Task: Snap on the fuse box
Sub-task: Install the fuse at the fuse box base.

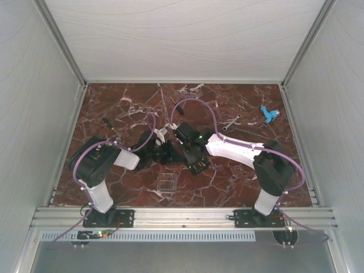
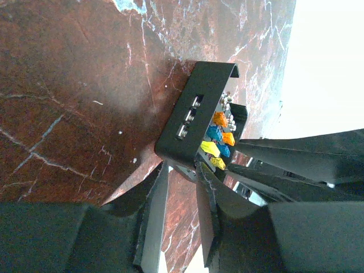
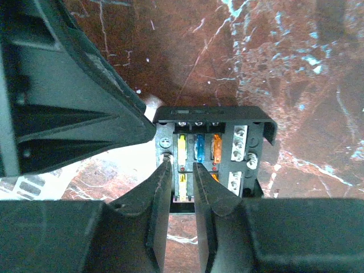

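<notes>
The fuse box [image 1: 199,165] is a small black box lying face up at the table's middle. Its face shows yellow, blue and orange fuses in the right wrist view [image 3: 250,122] and the left wrist view [image 2: 196,108]. My left gripper [image 1: 169,152] comes in from the left, rolled on its side, and its tips [image 2: 183,169] close on the box's near corner. My right gripper [image 1: 190,151] points down at the box's face. Its fingers [image 3: 180,166] stand a narrow gap apart with a yellow fuse showing between them. The clear square lid [image 1: 166,183] lies flat nearer the bases.
A black screwdriver [image 1: 109,125] lies at the left. A metal wrench [image 1: 230,122] and a blue plastic part [image 1: 269,114] lie at the back right. Small white parts [image 1: 162,134] sit behind the grippers. White walls enclose the table.
</notes>
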{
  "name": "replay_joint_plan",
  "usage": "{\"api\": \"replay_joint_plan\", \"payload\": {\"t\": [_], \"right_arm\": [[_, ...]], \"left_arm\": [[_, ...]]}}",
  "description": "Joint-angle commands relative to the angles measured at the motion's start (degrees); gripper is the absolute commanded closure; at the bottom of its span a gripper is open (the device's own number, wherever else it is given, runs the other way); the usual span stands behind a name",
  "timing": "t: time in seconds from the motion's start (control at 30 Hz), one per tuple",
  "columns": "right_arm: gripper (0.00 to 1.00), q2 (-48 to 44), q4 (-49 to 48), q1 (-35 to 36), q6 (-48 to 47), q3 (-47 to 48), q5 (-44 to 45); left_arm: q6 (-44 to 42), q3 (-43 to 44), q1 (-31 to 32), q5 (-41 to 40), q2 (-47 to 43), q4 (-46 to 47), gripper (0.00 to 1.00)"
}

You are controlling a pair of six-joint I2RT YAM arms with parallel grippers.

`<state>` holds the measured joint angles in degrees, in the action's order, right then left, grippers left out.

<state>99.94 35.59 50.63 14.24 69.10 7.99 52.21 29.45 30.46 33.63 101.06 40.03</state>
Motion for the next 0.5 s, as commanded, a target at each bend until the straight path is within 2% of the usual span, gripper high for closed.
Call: {"api": "replay_joint_plan", "payload": {"t": [0.0, 0.47], "right_arm": [[0.8, -4.1, -0.7, 0.4, 0.2, 1.1, 3.2], [0.93, 0.4, -1.6, 0.1, -0.1, 2.1, 0.6]], "left_arm": [[-1.1, 0.5, 0.2, 0.2, -0.8, 0.7, 0.73], [-1.1, 0.6, 0.2, 0.4, -0.6, 0.6, 0.73]]}}
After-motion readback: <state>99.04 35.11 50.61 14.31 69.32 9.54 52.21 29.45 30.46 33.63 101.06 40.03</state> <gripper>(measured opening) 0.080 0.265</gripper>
